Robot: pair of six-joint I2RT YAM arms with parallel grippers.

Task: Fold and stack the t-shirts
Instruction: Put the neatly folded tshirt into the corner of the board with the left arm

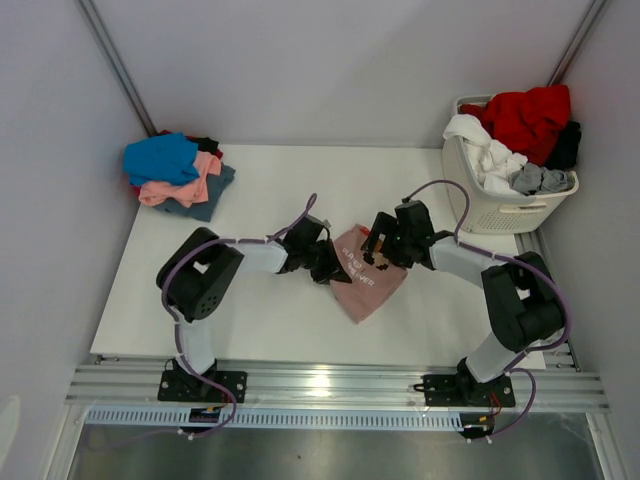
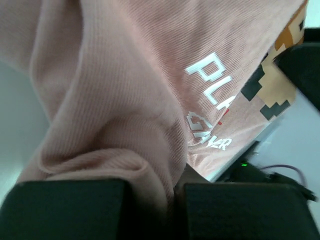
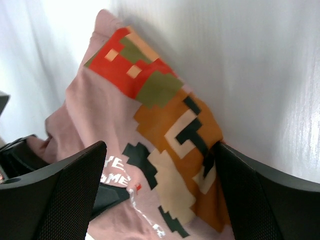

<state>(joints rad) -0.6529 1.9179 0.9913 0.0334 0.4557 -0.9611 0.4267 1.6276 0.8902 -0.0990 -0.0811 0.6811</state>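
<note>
A dusty-pink t-shirt (image 1: 368,288) with a pixel cartoon and white chest text lies folded at the table's middle. My left gripper (image 1: 326,262) is at its left edge. In the left wrist view that gripper (image 2: 154,189) is shut on a thick fold of the pink t-shirt (image 2: 125,75). My right gripper (image 1: 379,250) is over the shirt's far right part. In the right wrist view it (image 3: 160,147) stands open, its fingers astride the cartoon print of the t-shirt (image 3: 165,125), with the right finger (image 3: 250,190) touching the cloth's edge.
A pile of t-shirts (image 1: 180,172) sits at the table's far left corner, blue on top, salmon and slate beneath. A white slatted basket (image 1: 500,212) at the far right holds red, white and grey clothes. The table's near edge runs along an aluminium rail (image 1: 330,385).
</note>
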